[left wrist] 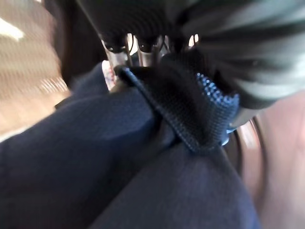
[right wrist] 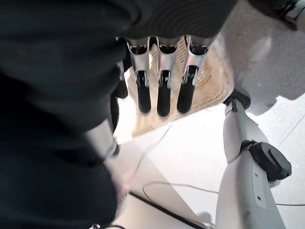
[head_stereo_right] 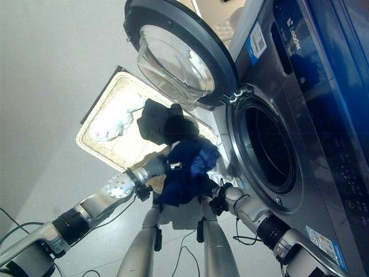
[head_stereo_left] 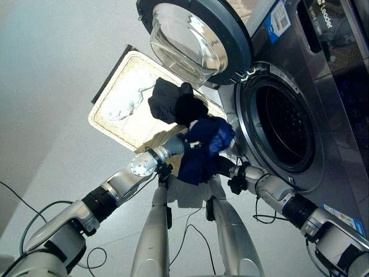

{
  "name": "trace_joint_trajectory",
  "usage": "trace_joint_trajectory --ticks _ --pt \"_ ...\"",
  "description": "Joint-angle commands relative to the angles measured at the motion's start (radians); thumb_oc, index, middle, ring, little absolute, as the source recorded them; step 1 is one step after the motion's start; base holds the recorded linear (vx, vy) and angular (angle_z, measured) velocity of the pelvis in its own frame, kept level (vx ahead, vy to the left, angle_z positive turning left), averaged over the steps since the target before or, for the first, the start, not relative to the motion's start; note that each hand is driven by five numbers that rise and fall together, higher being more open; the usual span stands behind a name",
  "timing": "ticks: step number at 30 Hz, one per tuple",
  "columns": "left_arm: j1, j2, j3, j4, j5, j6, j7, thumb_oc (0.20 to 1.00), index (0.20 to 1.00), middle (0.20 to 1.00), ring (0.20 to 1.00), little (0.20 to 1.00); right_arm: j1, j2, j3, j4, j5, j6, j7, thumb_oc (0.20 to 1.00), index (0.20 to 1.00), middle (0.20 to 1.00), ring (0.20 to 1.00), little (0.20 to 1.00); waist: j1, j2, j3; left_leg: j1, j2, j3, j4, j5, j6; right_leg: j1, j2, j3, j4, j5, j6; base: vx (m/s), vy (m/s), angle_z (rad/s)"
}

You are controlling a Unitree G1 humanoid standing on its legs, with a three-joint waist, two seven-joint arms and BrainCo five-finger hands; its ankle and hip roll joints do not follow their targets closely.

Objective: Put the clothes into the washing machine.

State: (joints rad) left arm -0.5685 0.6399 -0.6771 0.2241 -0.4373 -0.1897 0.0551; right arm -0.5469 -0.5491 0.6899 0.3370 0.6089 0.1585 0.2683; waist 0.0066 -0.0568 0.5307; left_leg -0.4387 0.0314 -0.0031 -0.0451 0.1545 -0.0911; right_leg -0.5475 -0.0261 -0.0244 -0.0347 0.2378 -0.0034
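A basket with clothes sat on the floor left of the washing machine, whose door stood swung open above it.

washing machine is glossy dark metal, glass door; basket looks woven wicker; navy garment is soft matt cloth

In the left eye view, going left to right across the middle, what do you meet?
White clothes in the wicker basket → black garment → blue garment → washing machine drum opening.
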Motion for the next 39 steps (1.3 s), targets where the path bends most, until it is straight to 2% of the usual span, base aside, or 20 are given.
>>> trace_joint_trajectory --ticks 1,4,7,12,19,22,23,28,35,39 --pt "0.038 -0.049 0.134 -0.047 0.089 -0.151 0.217 0.200 0.200 0.200 0.200 0.200 0.013 0.014 -0.050 -0.037 -0.020 -0.044 -0.023 1.000 1.000 1.000 1.000 1.000 -0.011 0.011 -0.011 -0.073 -0.073 -0.019 -0.013 0.073 0.066 0.015 0.010 -0.051 0.038 -0.018 0.054 0.00 0.000 0.00" --pt "0.069 -0.071 0.186 -0.054 0.104 -0.179 0.275 0.200 0.200 0.200 0.200 0.200 0.031 0.026 -0.070 -0.037 -0.030 -0.044 -0.049 1.000 1.000 1.000 1.000 1.000 -0.007 0.012 -0.011 -0.076 -0.075 -0.024 -0.010 0.071 0.067 0.013 0.009 -0.053 0.041 -0.022 0.053 0.00 -0.010 0.00" --pt "0.104 -0.109 0.244 -0.085 0.116 -0.209 0.321 0.200 0.200 0.200 0.200 0.200 0.051 0.047 -0.104 -0.036 -0.043 -0.050 -0.123 1.000 1.000 1.000 1.000 1.000 -0.002 0.014 -0.011 -0.085 -0.079 -0.031 0.000 0.067 0.067 0.007 0.005 -0.057 0.048 -0.025 0.051 0.01 -0.011 0.03" --pt "0.108 -0.137 0.267 -0.117 0.126 -0.192 0.315 0.200 0.200 0.200 0.200 0.200 0.058 0.081 -0.136 -0.039 -0.020 -0.062 -0.158 1.000 1.000 1.000 1.000 1.000 0.000 0.016 -0.011 -0.097 -0.082 -0.038 0.008 0.063 0.071 -0.006 0.003 -0.058 0.055 -0.026 0.051 0.01 -0.005 0.08" --pt "0.091 -0.149 0.233 -0.106 0.105 -0.127 0.238 0.200 0.200 0.200 0.200 0.200 0.058 0.123 -0.163 -0.071 0.099 -0.081 -0.170 1.000 1.000 1.000 1.000 1.000 -0.009 0.020 -0.011 -0.106 -0.083 -0.033 0.005 0.065 0.074 -0.019 0.006 -0.049 0.056 -0.020 0.053 0.01 0.018 0.00" --pt "0.089 -0.149 0.228 -0.102 0.095 -0.124 0.223 0.200 0.200 0.200 0.200 0.200 0.058 0.127 -0.166 -0.074 0.116 -0.087 -0.172 1.000 1.000 1.000 1.000 1.000 -0.010 0.021 -0.011 -0.107 -0.083 -0.033 0.005 0.065 0.075 -0.021 0.006 -0.048 0.056 -0.020 0.053 0.01 0.028 -0.01" --pt "0.096 -0.156 0.212 -0.100 0.057 -0.119 0.174 0.200 0.200 0.200 0.200 0.200 0.067 0.142 -0.175 -0.094 0.170 -0.097 -0.172 1.000 1.000 1.000 1.000 1.000 -0.015 0.025 -0.011 -0.109 -0.084 -0.030 0.002 0.068 0.076 -0.026 0.009 -0.042 0.056 -0.017 0.054 0.01 0.055 0.00" --pt "0.102 -0.172 0.181 -0.101 0.038 -0.108 0.131 0.200 0.200 0.200 0.200 0.200 0.077 0.167 -0.177 -0.120 0.168 -0.126 -0.195 1.000 1.000 1.000 1.000 1.000 -0.022 0.031 -0.011 -0.115 -0.083 -0.025 0.004 0.068 0.078 -0.034 0.009 -0.036 0.058 -0.014 0.054 0.00 0.029 0.00" --pt "0.103 -0.189 0.130 -0.100 0.054 -0.123 0.069 0.200 0.200 0.200 0.200 0.200 0.069 0.185 -0.149 -0.133 0.184 -0.075 -0.198 1.000 1.000 1.000 1.000 1.000 -0.023 0.032 -0.011 -0.120 -0.083 -0.022 0.002 0.068 0.079 -0.040 0.010 -0.032 0.058 -0.012 0.056 0.00 0.000 0.00" --pt "0.087 -0.194 0.092 -0.098 0.106 -0.140 0.066 0.200 0.200 0.200 0.200 0.200 0.061 0.193 -0.127 -0.126 0.259 -0.006 -0.151 1.000 1.000 1.000 1.000 1.000 -0.024 0.028 -0.011 -0.124 -0.082 -0.021 0.003 0.068 0.080 -0.046 0.013 -0.030 0.060 -0.012 0.054 0.00 0.000 0.00"
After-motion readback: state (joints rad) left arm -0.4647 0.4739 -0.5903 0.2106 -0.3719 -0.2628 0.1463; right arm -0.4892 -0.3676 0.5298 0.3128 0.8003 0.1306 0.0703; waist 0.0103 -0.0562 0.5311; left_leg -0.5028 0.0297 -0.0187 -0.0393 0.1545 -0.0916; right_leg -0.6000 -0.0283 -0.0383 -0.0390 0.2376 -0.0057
